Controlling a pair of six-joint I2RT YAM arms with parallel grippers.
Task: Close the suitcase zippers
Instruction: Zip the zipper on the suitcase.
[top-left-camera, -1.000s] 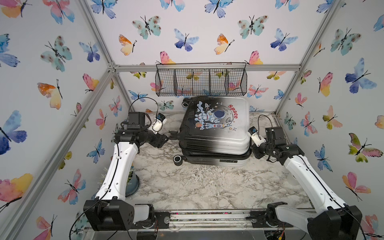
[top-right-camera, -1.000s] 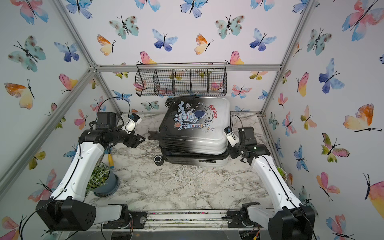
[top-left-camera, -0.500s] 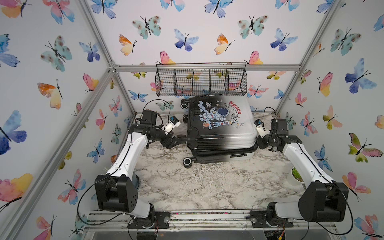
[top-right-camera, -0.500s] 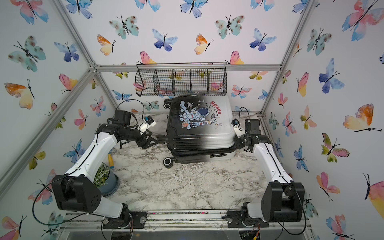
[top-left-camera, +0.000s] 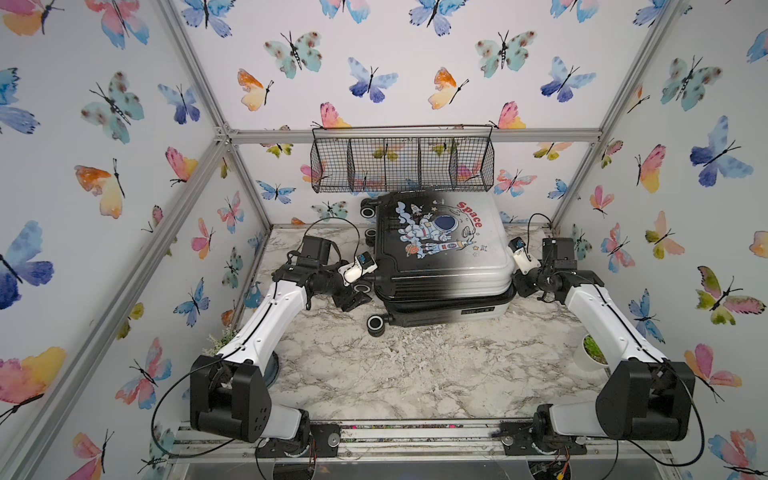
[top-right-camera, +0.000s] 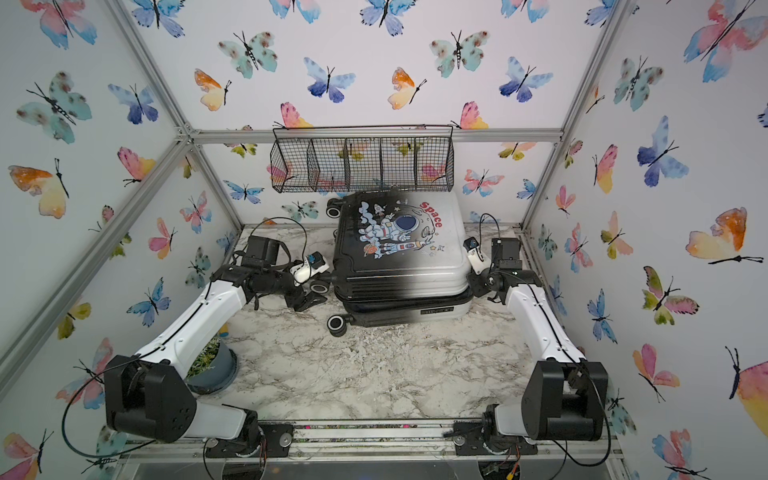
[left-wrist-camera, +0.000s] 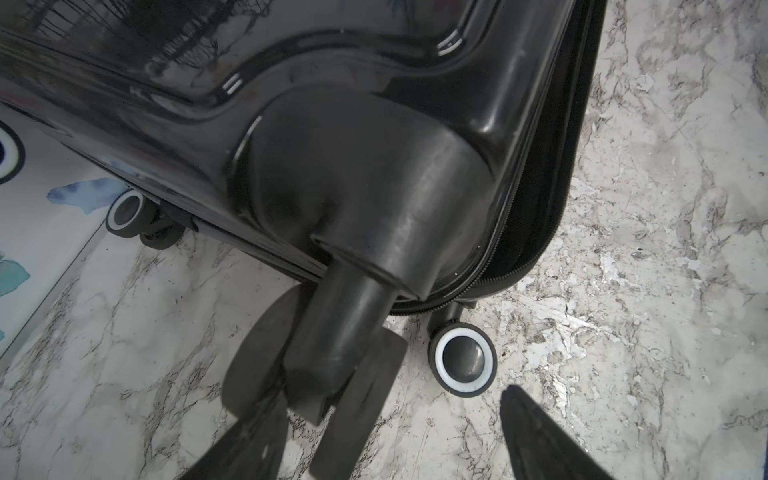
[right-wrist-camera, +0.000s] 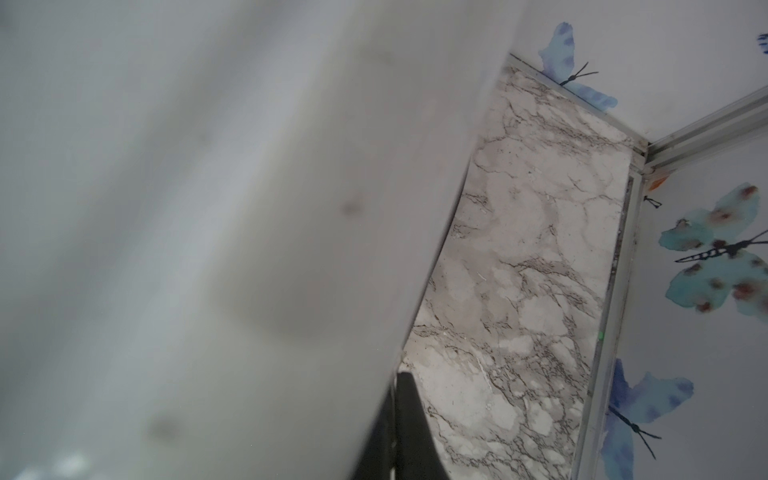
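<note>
Left gripper (top-left-camera: 352, 300): jaws apart, low at the suitcase's near-left corner; in the wrist view a wheel (left-wrist-camera: 365, 395) sits between the fingers (left-wrist-camera: 249, 449).
Suitcase (top-left-camera: 440, 266): flat at the back middle of the table (top-left-camera: 415, 365), print up, top shell skewed over the bottom one.
Zipper (left-wrist-camera: 513, 273): gaping open at that corner.
Right gripper (top-left-camera: 519, 286): jaws together, against the suitcase's right side.

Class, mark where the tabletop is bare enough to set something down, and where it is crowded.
Free: the wide marble table between the suitcase and the front rail. Crowded: the back, with left gripper and right gripper flanking the suitcase below the wire basket.
</note>
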